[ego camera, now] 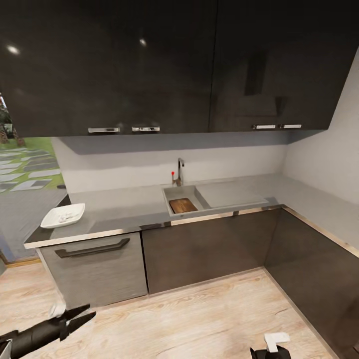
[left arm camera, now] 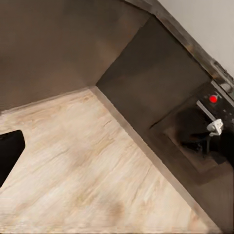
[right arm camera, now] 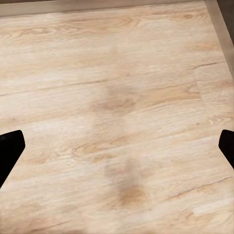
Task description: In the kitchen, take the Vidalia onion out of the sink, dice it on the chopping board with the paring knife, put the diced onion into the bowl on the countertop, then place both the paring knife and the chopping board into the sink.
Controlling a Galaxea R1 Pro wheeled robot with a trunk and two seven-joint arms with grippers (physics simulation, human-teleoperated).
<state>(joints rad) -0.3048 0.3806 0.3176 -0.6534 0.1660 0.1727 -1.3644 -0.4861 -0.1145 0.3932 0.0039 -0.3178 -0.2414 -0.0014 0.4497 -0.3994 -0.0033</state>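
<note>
At nine o'clock the bowl (ego camera: pixel 63 215) holds pale pieces on the countertop (ego camera: pixel 124 209); the chopping board (ego camera: pixel 183 205) lies in the sink (ego camera: pixel 199 192). Stiff wood, probably best pinched by an edge. Left gripper (ego camera: pixel 80 317) parted; right gripper (right arm camera: pixel 117 146) spread wide.

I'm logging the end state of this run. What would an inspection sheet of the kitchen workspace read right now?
Surface: the countertop is L-shaped, grey.
Job's things: the chopping board lies inside the sink; the bowl sits near the counter's left end with pale pieces in it. Paring knife: cannot be made out.
Clutter: nothing seen.
Hands: the left hand hangs low over the wooden floor, fingers apart, empty; the right hand points at the floor, fingertips far apart at the wrist view's edges, empty.
Cables: nothing seen.
Surroundings: dark upper cabinets, grey cabinet fronts below, tap with red knob.
</note>
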